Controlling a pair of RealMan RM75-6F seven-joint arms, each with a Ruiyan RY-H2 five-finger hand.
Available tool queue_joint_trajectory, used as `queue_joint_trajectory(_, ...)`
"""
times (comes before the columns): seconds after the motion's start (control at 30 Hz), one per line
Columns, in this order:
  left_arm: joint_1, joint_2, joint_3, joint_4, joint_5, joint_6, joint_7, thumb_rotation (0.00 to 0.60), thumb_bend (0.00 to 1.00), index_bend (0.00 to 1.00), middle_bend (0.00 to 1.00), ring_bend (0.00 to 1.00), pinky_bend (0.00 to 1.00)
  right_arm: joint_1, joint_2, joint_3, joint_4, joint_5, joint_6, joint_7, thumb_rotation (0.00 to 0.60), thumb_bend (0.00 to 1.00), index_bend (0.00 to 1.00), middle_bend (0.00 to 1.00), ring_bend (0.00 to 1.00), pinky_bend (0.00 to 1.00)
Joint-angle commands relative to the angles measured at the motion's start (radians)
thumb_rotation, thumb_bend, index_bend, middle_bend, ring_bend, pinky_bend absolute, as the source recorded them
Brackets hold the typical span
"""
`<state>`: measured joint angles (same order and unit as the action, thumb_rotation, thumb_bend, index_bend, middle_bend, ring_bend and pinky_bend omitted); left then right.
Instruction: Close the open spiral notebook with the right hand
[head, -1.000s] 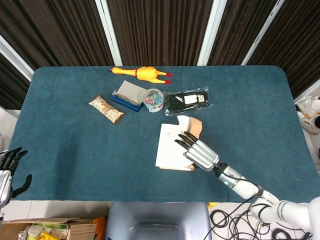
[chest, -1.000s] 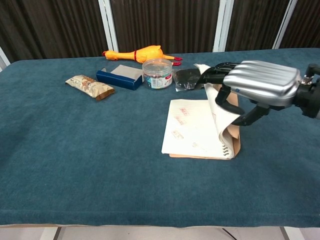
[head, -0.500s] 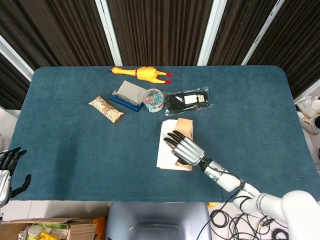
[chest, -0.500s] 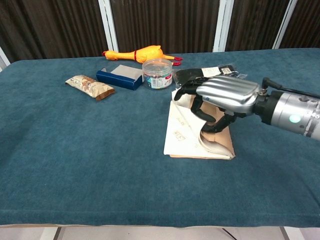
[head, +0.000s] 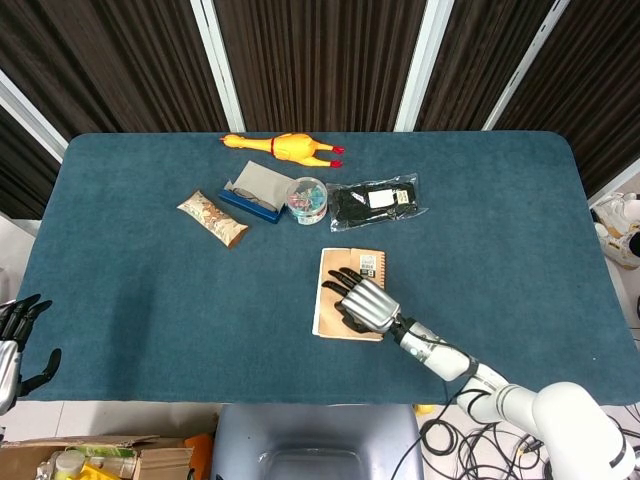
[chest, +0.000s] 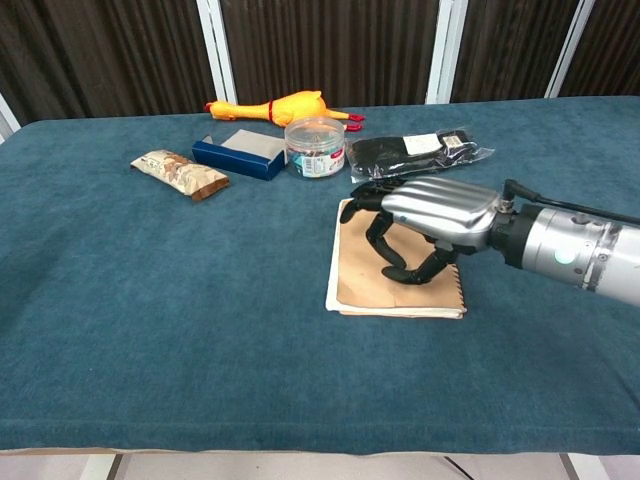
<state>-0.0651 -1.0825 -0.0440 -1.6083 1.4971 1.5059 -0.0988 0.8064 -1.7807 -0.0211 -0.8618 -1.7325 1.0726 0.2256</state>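
Note:
The spiral notebook (head: 336, 312) (chest: 362, 285) lies flat on the blue table, its brown cover facing up and its spiral binding along the right edge. My right hand (head: 360, 300) (chest: 420, 225) rests palm down on the cover, fingers spread and bent, tips touching the cover. It holds nothing. My left hand (head: 15, 340) hangs off the table's near left corner, fingers apart and empty; it does not show in the chest view.
Along the far side lie a yellow rubber chicken (head: 285, 147), a snack bar (head: 212, 218), a blue box (head: 252, 195), a clear round tub (head: 306, 200) and a black packet in plastic (head: 378, 203).
The raised pages and brown cover folded over to the left and now lie flat. My right hand swept left and down with them onto the cover.

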Motion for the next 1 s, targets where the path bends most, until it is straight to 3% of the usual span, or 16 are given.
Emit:
queue_joint_trajectory(0.03, -0.001, -0.001, 0.001, 0.001, 0.002, -0.001, 0.001, 0.600, 0.41, 0.19, 0.12, 0.10, 0.33, -0.015, 0.038, 0.007, -0.028, 0.001, 0.060, 0.015, 0.600, 0.35, 0.21, 0.13, 0.00, 0.08)
queue_joint_trajectory(0.17, -0.003, -0.002, -0.001, 0.002, 0.000, -0.004, 0.003, 0.600, 0.41, 0.19, 0.12, 0.10, 0.33, -0.053, 0.136, 0.024, -0.127, 0.011, 0.143, -0.040, 0.600, 0.35, 0.21, 0.13, 0.00, 0.08)
queue_joint_trajectory(0.4, -0.003, -0.003, -0.001, -0.004, -0.008, -0.008, 0.019, 0.600, 0.41, 0.19, 0.12, 0.10, 0.33, -0.145, 0.320, 0.017, -0.330, 0.092, 0.148, -0.196, 0.600, 0.35, 0.20, 0.13, 0.00, 0.08)
queue_joint_trajectory(0.73, 0.000, -0.009, 0.007, -0.009, 0.009, 0.001, 0.047, 0.600, 0.41, 0.19, 0.12, 0.10, 0.34, -0.441, 0.457, 0.026, -0.581, 0.243, 0.442, -0.389, 0.600, 0.29, 0.10, 0.10, 0.00, 0.03)
queue_joint_trajectory(0.87, -0.001, -0.016, 0.009, -0.008, 0.018, 0.004, 0.069, 0.600, 0.41, 0.19, 0.12, 0.10, 0.34, -0.522, 0.525, 0.027, -0.719, 0.348, 0.449, -0.372, 0.600, 0.24, 0.05, 0.06, 0.00, 0.03)
queue_joint_trajectory(1.0, -0.005, -0.021, 0.012, -0.012, 0.018, -0.004, 0.093, 0.600, 0.41, 0.19, 0.12, 0.10, 0.34, -0.554, 0.570, 0.029, -0.779, 0.428, 0.408, -0.404, 0.600, 0.24, 0.00, 0.03, 0.00, 0.04)
